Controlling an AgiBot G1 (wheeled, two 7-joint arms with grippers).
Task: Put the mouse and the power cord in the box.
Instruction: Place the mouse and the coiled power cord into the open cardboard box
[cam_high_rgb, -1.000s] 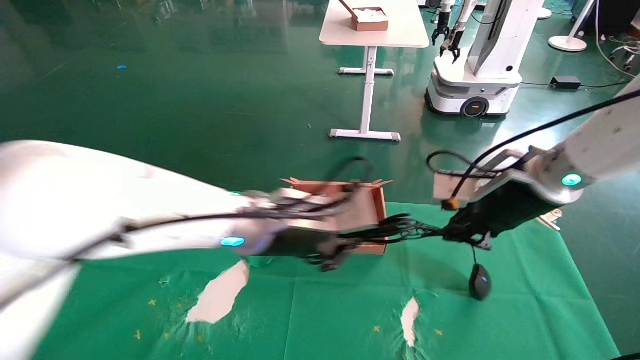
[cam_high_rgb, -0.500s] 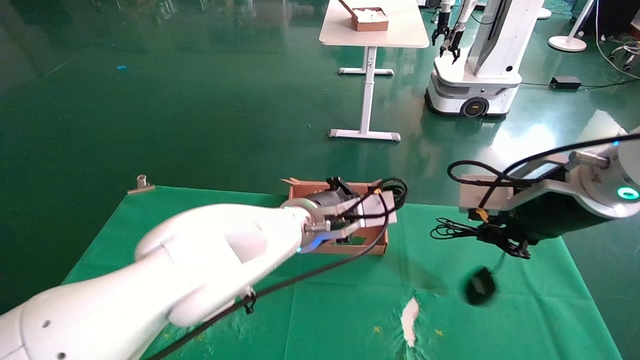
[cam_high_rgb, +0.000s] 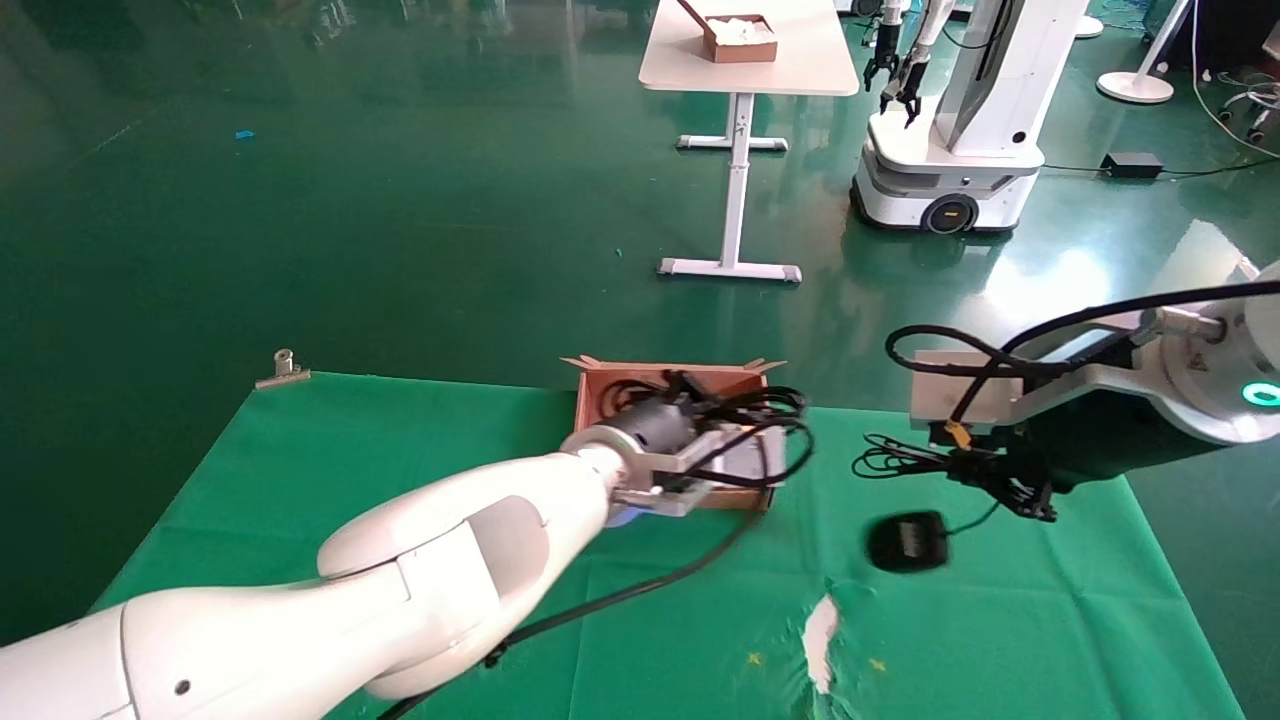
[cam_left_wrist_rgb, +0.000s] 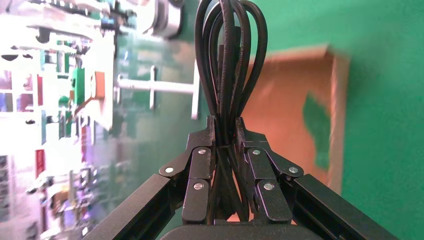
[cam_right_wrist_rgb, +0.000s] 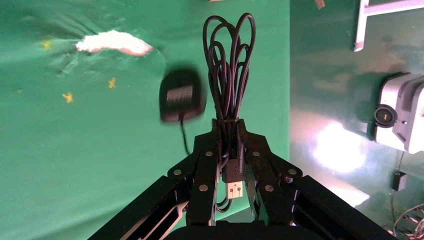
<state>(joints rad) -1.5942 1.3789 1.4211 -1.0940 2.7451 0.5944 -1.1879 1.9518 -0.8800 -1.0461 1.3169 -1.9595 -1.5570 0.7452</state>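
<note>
left gripper (cam_left_wrist_rgb: 226, 150) clamped on the cord (cam_left_wrist_rgb: 230, 60), bundle pinched between both fingers (cam_left_wrist_rgb: 200, 175), long loops sticking out past the tips. in head view the left gripper (cam_high_rgb: 722, 432) sits over the box (cam_high_rgb: 590, 400), cord (cam_high_rgb: 775, 420) loops spilling over the box's right wall. box is on the far middle of the green cloth (cam_high_rgb: 300, 470), open top. in the left wrist view the box (cam_left_wrist_rgb: 290, 115) floor shows beyond the loops with a green patch on it.

right gripper (cam_right_wrist_rgb: 226, 145) closed on the bundled thin cable (cam_right_wrist_rgb: 227, 60) of the mouse (cam_right_wrist_rgb: 181, 95), usb plug (cam_right_wrist_rgb: 233, 186) showing between the fingers (cam_right_wrist_rgb: 252, 165). in head view the right gripper (cam_high_rgb: 990, 478) is right of the box, above the cloth, cable (cam_high_rgb: 890, 458) loops pointing toward the box. mouse (cam_high_rgb: 907, 541) hangs below the gripper on its cable, blurred, underside up, just over the cloth; can't tell if it touches. mouse is outside the box, well right of it.

white tear (cam_high_rgb: 820, 630) in the cloth near the front edge. metal clip (cam_high_rgb: 283, 368) at the cloth's far left corner. white table (cam_high_rgb: 745, 60) and another robot (cam_high_rgb: 960, 120) on the floor behind.
</note>
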